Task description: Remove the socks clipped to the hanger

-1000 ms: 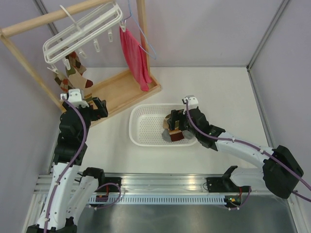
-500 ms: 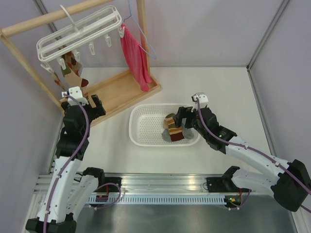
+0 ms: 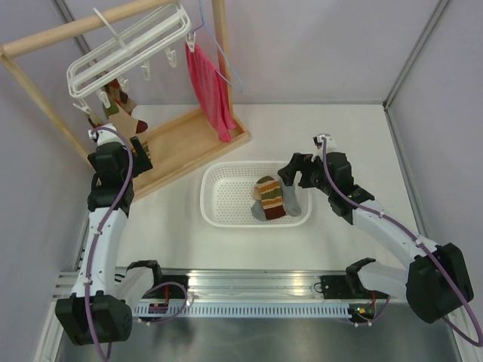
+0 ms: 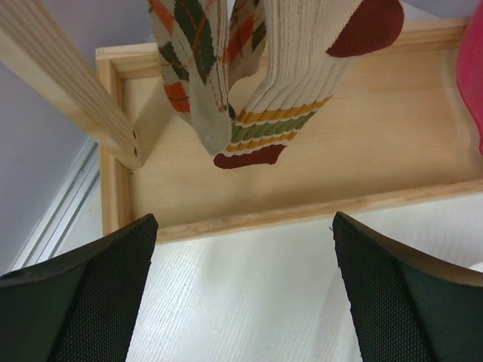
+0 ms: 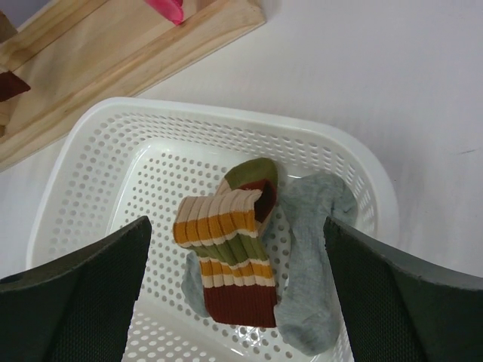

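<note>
The white frame hanger (image 3: 124,49) hangs from the wooden rail at the upper left, with several empty clips. Two patterned socks (image 3: 119,109) hang clipped under its left end; in the left wrist view an argyle sock (image 4: 192,68) and a cream striped sock (image 4: 298,83) dangle above the wooden base. My left gripper (image 3: 121,151) is open and empty, just below those socks. My right gripper (image 3: 296,175) is open and empty above the right end of the white mesh basket (image 3: 219,215), which holds a striped sock (image 5: 230,253) and a grey sock (image 5: 313,256).
A red cloth (image 3: 210,89) hangs on a thin blue wire hanger (image 3: 219,53) from the same rail. The wooden rack base (image 3: 189,143) lies at the left back, with a slanted wooden post (image 4: 60,83). Grey walls close the left, back and right.
My right gripper has moved away from the striped sock in the basket and pulled back to the right. My left gripper has moved down and left toward the hanging socks. The hanger has swung slightly.
</note>
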`<state>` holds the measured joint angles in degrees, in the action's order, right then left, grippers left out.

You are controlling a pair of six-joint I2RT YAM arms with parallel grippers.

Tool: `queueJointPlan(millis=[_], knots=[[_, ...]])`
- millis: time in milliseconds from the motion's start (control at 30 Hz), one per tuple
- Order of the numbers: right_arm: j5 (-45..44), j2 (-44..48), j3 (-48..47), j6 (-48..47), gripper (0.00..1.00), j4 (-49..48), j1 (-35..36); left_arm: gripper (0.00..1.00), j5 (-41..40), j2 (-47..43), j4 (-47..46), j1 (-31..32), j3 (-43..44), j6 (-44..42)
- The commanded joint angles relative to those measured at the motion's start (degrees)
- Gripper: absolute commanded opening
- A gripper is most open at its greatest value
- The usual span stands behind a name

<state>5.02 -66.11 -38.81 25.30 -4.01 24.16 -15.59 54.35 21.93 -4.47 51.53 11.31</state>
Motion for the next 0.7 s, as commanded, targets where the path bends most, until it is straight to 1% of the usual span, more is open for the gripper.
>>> queueJointPlan(millis=[0,100,233,267,400,533,667], knots=[[5.6,0.7,-0.7,0.5,0.98,-4.7,-0.3,1.0,5.9,0.8,-4.9,-1.2,1.1,2.6],[6.2,0.9,-0.1,-0.2,0.98,-5.0,-0.7,1.0,7.2,0.9,-8.2,-1.2,-0.5,2.7],[7.5,1.2,0.6,-0.7,0.98,-5.7,-2.1,1.0,11.7,0.6,-11.4,-1.2,-2.4,3.9],[7.9,1.4,1.1,-0.7,0.98,-6.0,-2.4,1.0,11.7,0.2,-11.9,-1.2,-2.7,4.0],[9.2,1.9,2.4,-0.5,0.98,-6.9,-3.9,1.0,9.4,1.7,-13.1,-1.2,-2.1,3.1],[10.6,2.4,2.9,-0.3,0.98,-7.2,-5.1,1.0,3.2,4.7,-13.9,-1.1,-0.5,3.3],[11.2,3.7,3.7,-0.4,0.98,-7.2,-6.0,1.0,-0.5,7.0,-16.4,-1.2,0.2,2.8]])
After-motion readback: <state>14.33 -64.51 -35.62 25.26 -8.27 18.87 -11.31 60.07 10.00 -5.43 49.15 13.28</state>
